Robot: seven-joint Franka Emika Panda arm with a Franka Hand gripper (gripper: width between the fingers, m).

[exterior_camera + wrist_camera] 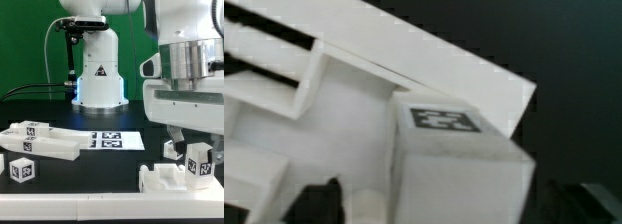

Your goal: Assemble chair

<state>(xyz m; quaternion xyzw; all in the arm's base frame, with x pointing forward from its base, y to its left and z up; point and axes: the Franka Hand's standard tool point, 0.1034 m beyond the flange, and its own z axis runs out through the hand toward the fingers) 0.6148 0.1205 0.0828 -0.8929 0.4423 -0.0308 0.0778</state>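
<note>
One marker board lies on the one black counter; several white chair pieces can be counted in the exterior view, among them two long slabs, one small cube, one low notched piece, one tagged block; one claw; one robot base; the wrist view shows a single tag.

Exterior view was bright, evenly lit; white chair parts glared against black surface. Wrist view was blurred, soft-focused, grainy; gaps lay in shadow.
</note>
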